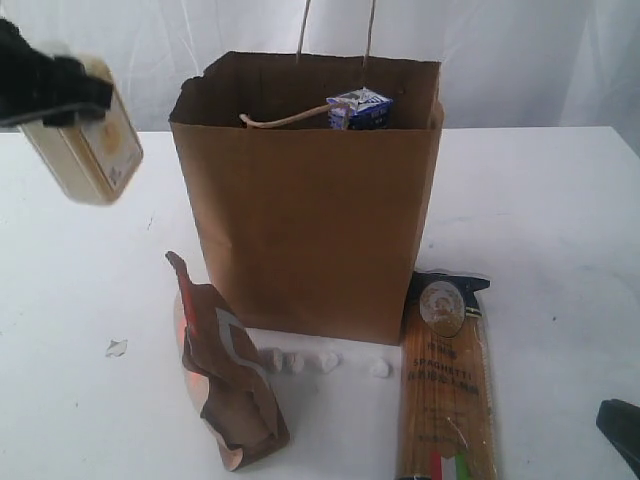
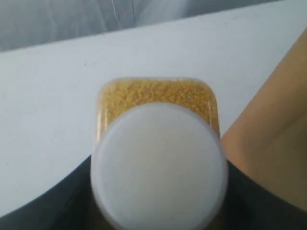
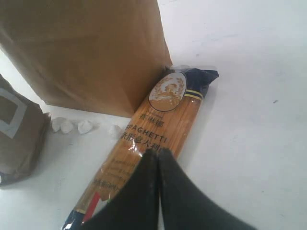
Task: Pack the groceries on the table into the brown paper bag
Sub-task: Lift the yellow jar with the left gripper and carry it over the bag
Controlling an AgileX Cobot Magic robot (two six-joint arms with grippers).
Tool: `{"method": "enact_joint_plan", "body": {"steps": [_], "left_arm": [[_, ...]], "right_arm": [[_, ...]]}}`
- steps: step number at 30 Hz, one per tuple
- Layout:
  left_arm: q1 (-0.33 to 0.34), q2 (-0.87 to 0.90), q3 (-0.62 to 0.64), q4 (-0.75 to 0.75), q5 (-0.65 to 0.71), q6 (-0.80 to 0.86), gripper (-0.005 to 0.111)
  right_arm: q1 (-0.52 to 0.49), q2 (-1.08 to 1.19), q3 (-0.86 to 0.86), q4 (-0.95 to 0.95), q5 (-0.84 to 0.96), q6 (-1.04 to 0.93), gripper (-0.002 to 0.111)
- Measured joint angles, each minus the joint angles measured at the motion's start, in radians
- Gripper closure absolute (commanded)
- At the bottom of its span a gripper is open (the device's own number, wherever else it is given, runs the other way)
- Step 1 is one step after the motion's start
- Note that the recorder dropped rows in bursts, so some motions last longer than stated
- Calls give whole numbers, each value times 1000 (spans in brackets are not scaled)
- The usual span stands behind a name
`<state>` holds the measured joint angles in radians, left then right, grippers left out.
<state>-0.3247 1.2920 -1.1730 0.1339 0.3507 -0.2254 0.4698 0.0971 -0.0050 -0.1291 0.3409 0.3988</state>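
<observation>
My left gripper [image 1: 55,90] is shut on the yellow-filled bottle [image 1: 90,150] and holds it tilted in the air, left of the brown paper bag [image 1: 310,210]. In the left wrist view the bottle's white cap [image 2: 158,163] fills the middle. The small blue-white carton [image 1: 360,108] shows inside the bag's open top. The brown-orange foil pouch [image 1: 225,370] stands in front of the bag on the left, and the spaghetti packet [image 1: 445,380] lies at the bag's right corner. My right gripper [image 3: 158,152] is shut and empty over the table, off to the right of the packet [image 3: 163,124]. Neither jar is in view.
Small white crumbs [image 1: 300,360] lie along the bag's front edge on the table [image 1: 540,230], with one more scrap [image 1: 116,347] at the left. The bag's handles [image 1: 335,30] stick up at the back. White cloth hangs behind the table.
</observation>
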Motion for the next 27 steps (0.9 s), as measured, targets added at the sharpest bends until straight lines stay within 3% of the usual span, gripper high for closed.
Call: {"method": "enact_joint_plan", "body": {"steps": [5, 9, 12, 16, 25, 27], "left_arm": [[0, -67, -244, -62, 101, 39, 107], [0, -72, -357, -304, 179, 243, 107], [0, -71, -397, -594, 260, 525, 107], [-5, -34, -410, -800, 325, 717, 107], [-167, 70, -415, -809, 263, 892, 107], [-172, 89, -423, -809, 258, 897, 107]], "right_arm": [[0, 0, 0, 0, 0, 0, 108], [0, 0, 0, 0, 0, 0, 108], [0, 0, 0, 0, 0, 0, 108], [0, 0, 0, 0, 0, 0, 108], [0, 0, 0, 0, 0, 0, 108], [0, 0, 0, 0, 0, 0, 108]]}}
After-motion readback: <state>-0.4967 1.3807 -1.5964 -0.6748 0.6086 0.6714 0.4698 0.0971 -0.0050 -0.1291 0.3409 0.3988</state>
